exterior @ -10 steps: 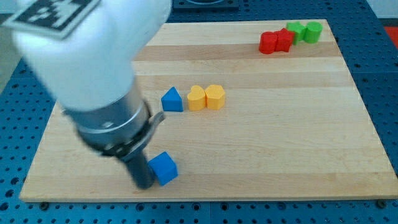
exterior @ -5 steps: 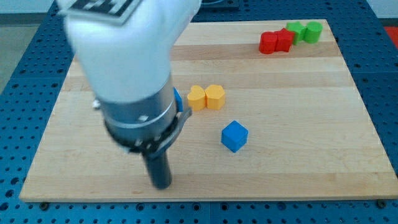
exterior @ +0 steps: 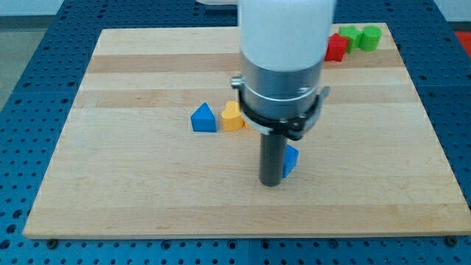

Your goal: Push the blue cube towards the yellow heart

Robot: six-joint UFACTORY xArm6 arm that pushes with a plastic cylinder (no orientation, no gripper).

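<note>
The blue cube point(exterior: 291, 160) lies near the board's middle, mostly hidden behind my rod; only its right edge shows. My tip point(exterior: 271, 183) rests on the board just left of and below the cube, close against it. The yellow heart point(exterior: 231, 117) sits up and to the left of the cube, partly hidden by the arm. A second yellow block that stood on its right is hidden behind the arm.
A blue triangular block point(exterior: 204, 118) lies just left of the yellow heart. A red block point(exterior: 337, 47) and two green blocks point(exterior: 361, 37) sit at the board's top right corner. The wooden board point(exterior: 110, 169) rests on a blue perforated table.
The arm has swung from the board's lower left to its middle. The blue cube slid from the bottom edge up and right, and my tip now stands beside it.
</note>
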